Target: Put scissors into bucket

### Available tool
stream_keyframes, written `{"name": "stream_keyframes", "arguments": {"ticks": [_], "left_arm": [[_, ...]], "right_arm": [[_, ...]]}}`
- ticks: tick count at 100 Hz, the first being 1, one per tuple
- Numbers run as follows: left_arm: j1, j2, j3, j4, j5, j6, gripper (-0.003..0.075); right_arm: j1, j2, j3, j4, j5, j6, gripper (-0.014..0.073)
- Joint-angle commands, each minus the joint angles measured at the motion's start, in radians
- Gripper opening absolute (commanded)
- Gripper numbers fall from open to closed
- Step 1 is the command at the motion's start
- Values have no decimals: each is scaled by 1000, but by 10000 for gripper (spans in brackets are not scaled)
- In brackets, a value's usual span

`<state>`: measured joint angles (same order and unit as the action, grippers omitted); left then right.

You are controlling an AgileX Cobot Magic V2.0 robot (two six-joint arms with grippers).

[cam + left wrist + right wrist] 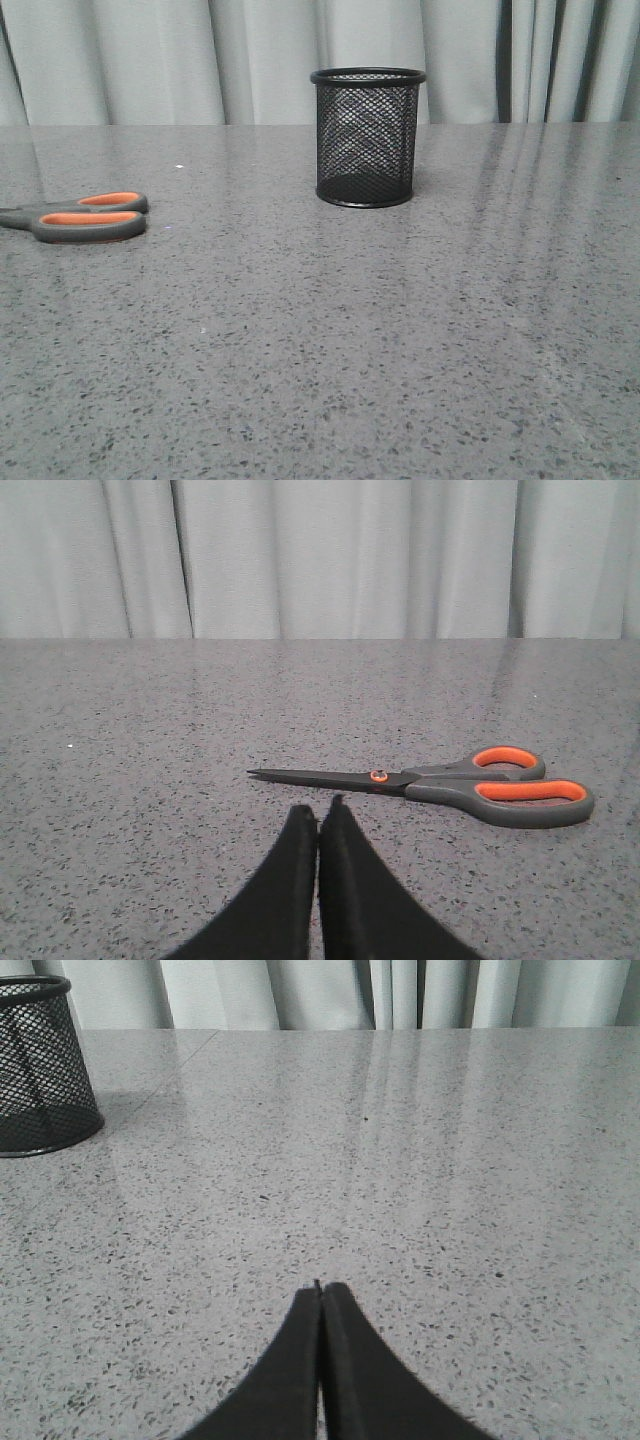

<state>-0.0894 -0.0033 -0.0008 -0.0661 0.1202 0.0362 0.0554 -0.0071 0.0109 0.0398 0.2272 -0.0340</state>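
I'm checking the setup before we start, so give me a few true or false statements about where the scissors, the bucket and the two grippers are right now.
1. The scissors lie flat on the table, blades closed. True.
2. The bucket lies tipped on its side. False: it stands upright.
3. The left gripper holds the scissors. False: its fingers are shut on nothing, short of the blades.
4. The right gripper is shut and holds nothing. True.
5. The scissors are inside the bucket. False: they lie apart from it, to its left in the front view.
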Motion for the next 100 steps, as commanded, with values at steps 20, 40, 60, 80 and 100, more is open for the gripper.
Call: {"name": "stream_keyframes", "arguments": {"ticks": [20, 40, 60, 80, 100], "left_arm": [[4, -26, 26, -10, -74, -10, -21], [4, -26, 26, -10, -74, -10, -21], [4, -26, 26, -10, -74, -10, -21], [4, -26, 26, -25, -74, -10, -21], [4, -26, 26, -167, -74, -10, -21]], "right_arm": [[-4, -25, 17, -6, -89, -3, -64], [-4, -25, 17, -6, -117, -3, -64], [-4, -25, 17, -6, -134, -3, -64], [-4, -25, 17, 35, -134, -3, -64], [-4, -25, 17, 252, -179, -3, -64]]}}
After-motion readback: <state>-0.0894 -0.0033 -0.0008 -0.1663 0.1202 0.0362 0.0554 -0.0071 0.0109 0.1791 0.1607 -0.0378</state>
